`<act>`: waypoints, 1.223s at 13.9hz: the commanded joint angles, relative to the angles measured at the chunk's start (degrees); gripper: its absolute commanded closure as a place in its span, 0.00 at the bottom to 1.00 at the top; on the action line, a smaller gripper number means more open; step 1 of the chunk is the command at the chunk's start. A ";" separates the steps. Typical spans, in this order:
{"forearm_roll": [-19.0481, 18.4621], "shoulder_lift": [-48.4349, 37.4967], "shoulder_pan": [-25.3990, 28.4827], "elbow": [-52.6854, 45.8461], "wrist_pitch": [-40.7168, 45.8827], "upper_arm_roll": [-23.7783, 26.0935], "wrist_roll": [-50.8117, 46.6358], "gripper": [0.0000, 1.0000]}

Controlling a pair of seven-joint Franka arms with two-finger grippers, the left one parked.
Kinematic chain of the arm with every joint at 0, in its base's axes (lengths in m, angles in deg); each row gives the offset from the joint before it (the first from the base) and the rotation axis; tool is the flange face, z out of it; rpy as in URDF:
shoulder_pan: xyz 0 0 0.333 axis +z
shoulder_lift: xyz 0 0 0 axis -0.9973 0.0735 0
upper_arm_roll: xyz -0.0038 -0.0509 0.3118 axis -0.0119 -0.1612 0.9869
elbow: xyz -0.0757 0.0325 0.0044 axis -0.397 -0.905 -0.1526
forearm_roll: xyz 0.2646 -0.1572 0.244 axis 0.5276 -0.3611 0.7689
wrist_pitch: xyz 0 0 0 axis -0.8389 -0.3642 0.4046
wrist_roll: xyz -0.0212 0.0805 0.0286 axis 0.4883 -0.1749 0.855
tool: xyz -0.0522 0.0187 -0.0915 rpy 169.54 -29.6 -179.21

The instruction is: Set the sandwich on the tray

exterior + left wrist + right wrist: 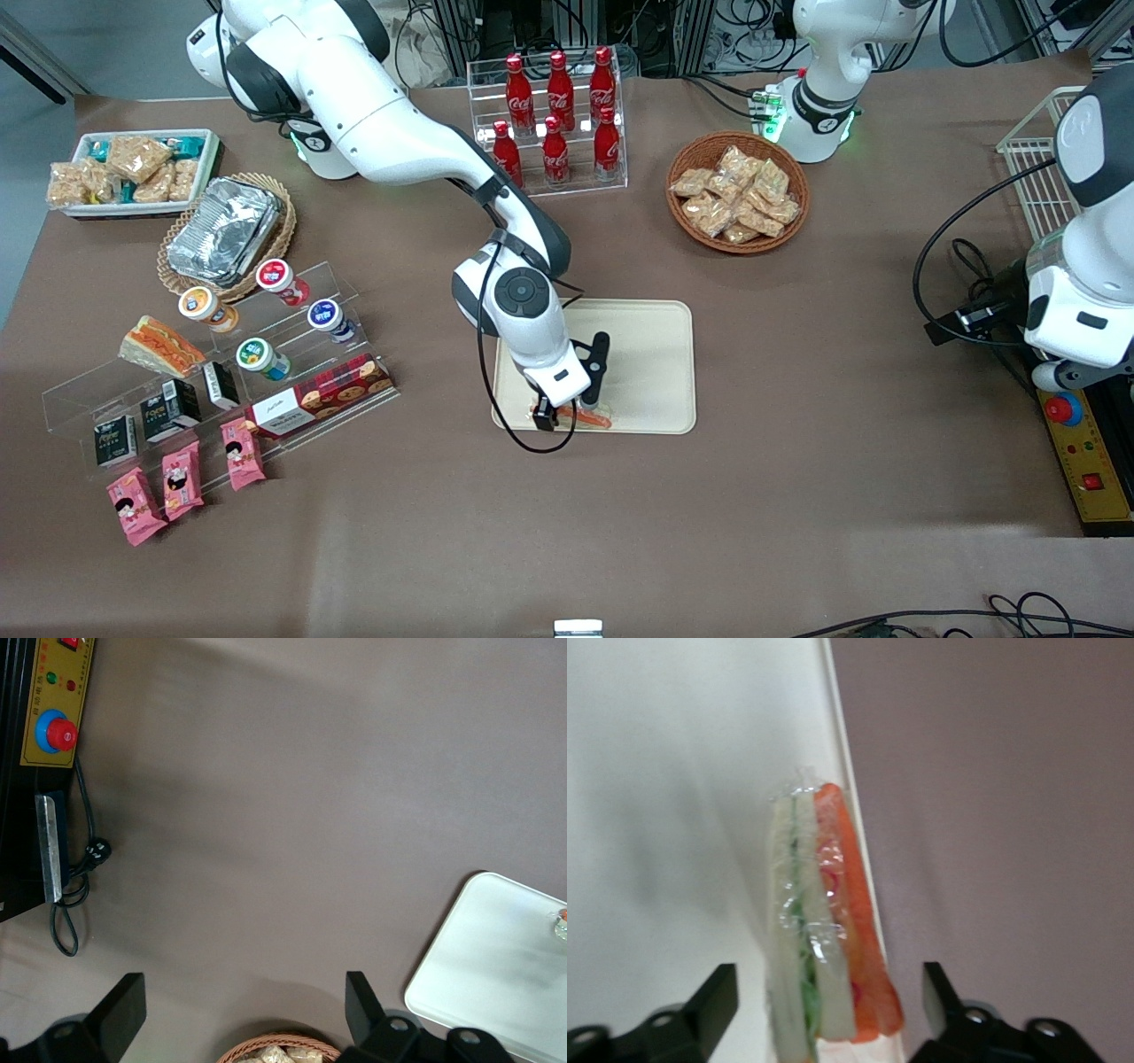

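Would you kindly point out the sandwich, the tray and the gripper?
sandwich (824,930): right wrist view, wrapped filling edge.
tray (651,354): front view, bare floor.
gripper (828,1001): right wrist view, midway between open fingers.

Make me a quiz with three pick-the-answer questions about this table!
1. Where is the sandwich?
A. in a basket
B. on the tray
C. on the clear shelf

2. How many red cola bottles are there?
A. three
B. six
C. nine

3. How is the tool?
A. open
B. shut on a bottle
C. shut on a cup

Answers:
1. B: the sandwich sits on the tray, by the rim nearest the front camera.
2. B: six cola bottles stand in the rack.
3. A: the tool is over the tray, a finger on each side of the sandwich with gaps.
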State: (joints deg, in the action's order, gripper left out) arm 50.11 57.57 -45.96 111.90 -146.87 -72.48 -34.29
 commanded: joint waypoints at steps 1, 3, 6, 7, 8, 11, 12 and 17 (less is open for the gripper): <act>0.58 -3.07 -1.85 -0.23 0.40 0.14 -1.21 0.01; 3.12 -5.19 -3.70 0.83 0.84 0.31 -2.78 0.01; 5.67 -9.84 -8.96 1.01 5.74 0.49 -3.50 0.01; 7.42 -11.42 -10.46 1.01 8.55 0.40 -3.58 0.01; 8.92 -13.00 -12.21 1.09 11.27 0.23 -3.59 0.01; 9.55 -18.71 -18.19 1.27 20.94 0.22 -4.98 0.01; 9.46 -20.47 -19.86 1.27 24.01 0.05 -6.82 0.01; 9.37 -29.18 -25.49 1.27 37.11 -1.87 -9.64 0.01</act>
State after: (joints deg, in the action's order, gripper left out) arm 58.13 32.67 -70.37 111.10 -113.97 -73.35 -41.55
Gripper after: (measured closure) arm 0.004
